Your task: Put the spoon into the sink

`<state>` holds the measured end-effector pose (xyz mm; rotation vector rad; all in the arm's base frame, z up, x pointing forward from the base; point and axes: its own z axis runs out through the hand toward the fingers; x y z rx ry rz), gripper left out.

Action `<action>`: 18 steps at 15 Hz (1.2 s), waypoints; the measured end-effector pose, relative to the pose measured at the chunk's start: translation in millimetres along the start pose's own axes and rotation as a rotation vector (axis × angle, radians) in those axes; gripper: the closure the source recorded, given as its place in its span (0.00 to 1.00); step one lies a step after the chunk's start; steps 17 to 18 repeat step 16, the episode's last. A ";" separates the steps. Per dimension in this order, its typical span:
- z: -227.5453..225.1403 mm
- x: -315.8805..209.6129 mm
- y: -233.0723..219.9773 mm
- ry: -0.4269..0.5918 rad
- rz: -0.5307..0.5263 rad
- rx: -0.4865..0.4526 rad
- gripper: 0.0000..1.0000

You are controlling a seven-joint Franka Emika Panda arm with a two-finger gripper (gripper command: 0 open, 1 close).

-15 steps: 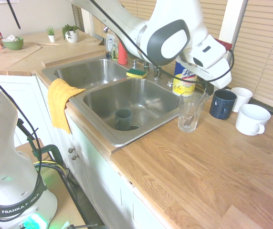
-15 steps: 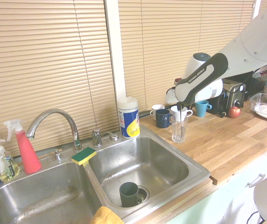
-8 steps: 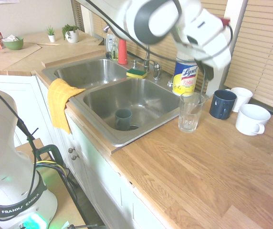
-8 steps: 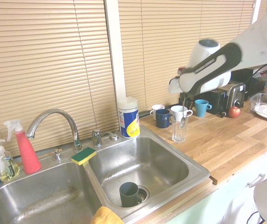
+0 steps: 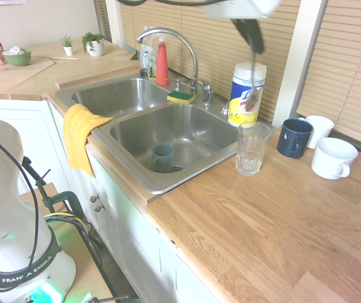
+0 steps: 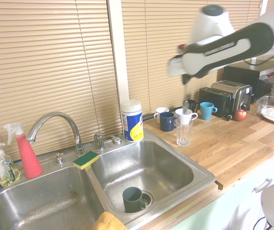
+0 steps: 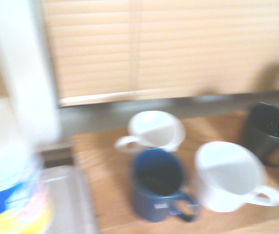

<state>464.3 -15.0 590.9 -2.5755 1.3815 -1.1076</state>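
**A:** Where is everything sitting, biggest thing first?

**B:** The sink (image 5: 193, 129) is lying low in the wooden counter, its near basin holding a dark cup (image 5: 163, 158). High above the counter beside that basin, the gripper (image 5: 254, 47) is pinching shut on the top of the spoon (image 5: 254, 95). A clear glass (image 5: 252, 148) is standing right under it.

**A:** So which way is the spoon pointing?

**B:** It is hanging nearly upright, handle up and bowl down, in front of the wipes canister (image 5: 238, 107). The basin is lying below and off to one side, toward the faucet, so I judge the carry is going to run sideways over the rim, then down.

**A:** Anything you are struggling with?

**B:** The spoon is showing only as a thin blurred streak. Its tip is looking clear of the glass, though I'm not certain. The wrist view is showing blurred mugs (image 7: 156, 183) and no spoon.
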 end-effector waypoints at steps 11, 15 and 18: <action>187.7 -277.7 -40.2 -0.177 -0.380 -0.251 1.00; 258.6 -298.7 -7.5 -0.251 -0.384 -0.306 0.00; 256.0 -304.0 -10.2 -0.256 -0.393 -0.303 0.00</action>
